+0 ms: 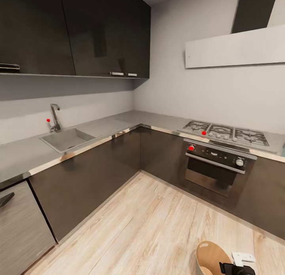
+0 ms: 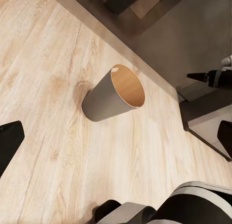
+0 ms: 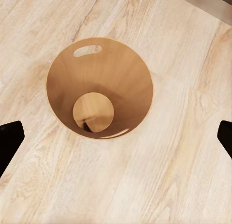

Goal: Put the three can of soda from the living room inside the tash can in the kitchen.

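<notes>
The tash can stands upright on the wood floor of the kitchen, at the lower right of the head view. Its rim carries a handle slot. In the right wrist view I look straight down into the tash can, with amber walls and a pale flat bottom. My right gripper hangs open above it, fingertips wide apart and empty. My left gripper is open too, with the tash can ahead of it on the floor. The cans of soda are out of view.
Dark cabinets with a grey countertop wrap the corner. A sink with a tap sits on the left. A gas hob and steel oven are on the right. Open wood floor lies in front of them.
</notes>
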{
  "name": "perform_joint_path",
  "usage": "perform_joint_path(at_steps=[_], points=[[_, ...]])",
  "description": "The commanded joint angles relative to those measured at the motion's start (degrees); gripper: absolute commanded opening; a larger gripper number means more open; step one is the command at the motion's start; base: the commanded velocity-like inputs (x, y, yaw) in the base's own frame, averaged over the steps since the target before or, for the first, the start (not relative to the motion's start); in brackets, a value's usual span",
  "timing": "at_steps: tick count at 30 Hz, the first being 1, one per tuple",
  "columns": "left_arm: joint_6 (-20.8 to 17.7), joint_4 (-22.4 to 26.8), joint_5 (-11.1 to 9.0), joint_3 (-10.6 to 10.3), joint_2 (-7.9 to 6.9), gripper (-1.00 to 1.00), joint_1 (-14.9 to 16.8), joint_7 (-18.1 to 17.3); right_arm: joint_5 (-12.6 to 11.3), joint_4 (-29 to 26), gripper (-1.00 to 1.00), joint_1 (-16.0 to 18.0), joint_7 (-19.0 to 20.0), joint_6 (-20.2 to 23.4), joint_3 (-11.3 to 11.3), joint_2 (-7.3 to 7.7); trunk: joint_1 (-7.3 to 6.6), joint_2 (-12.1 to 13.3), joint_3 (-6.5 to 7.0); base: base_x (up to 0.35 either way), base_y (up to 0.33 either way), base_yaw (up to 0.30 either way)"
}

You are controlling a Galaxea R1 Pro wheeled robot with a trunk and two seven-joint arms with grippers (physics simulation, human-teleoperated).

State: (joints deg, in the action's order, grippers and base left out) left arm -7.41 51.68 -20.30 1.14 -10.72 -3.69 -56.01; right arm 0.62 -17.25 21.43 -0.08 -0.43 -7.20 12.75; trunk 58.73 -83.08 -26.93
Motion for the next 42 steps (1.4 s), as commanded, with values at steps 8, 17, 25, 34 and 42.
perform_joint_path(at_steps=[8, 17, 25, 34, 42], points=[[0.1, 0.0, 0.0, 0.1, 0.00, 1.00, 0.0, 0.0, 0.0, 0.0, 1.00, 0.0, 0.0, -0.1, 0.0, 0.00, 0.00, 0.0, 0.00, 0.000, -0.108, 0.000], [0.2, 0.0, 0.0, 0.2, -0.48, 1.00, 0.0, -0.1, 0.0, -0.1, 1.00, 0.0, 0.1, -0.1, 0.0, 0.00, 0.00, 0.0, 0.00, 0.004, -0.119, 0.000], [0.1, 0.0, 0.0, 0.2, -1.09, 1.00, 0.0, -0.1, 0.0, -0.1, 1.00, 0.0, 0.1, -0.1, 0.0, 0.00, 0.00, 0.0, 0.00, 0.135, -0.110, 0.000], [0.1, 0.0, 0.0, 0.2, -1.14, 1.00, 0.0, -0.1, 0.0, -0.1, 1.00, 0.0, 0.1, -0.1, 0.1, 0.00, 0.00, 0.0, 0.00, 0.261, -0.007, 0.000], [0.2, -0.1, 0.0, 0.2, -1.14, 1.00, 0.0, -0.1, 0.0, -0.1, 1.00, 0.0, 0.1, -0.1, 0.1, 0.00, 0.00, 0.0, 0.00, 0.076, 0.000, 0.000]])
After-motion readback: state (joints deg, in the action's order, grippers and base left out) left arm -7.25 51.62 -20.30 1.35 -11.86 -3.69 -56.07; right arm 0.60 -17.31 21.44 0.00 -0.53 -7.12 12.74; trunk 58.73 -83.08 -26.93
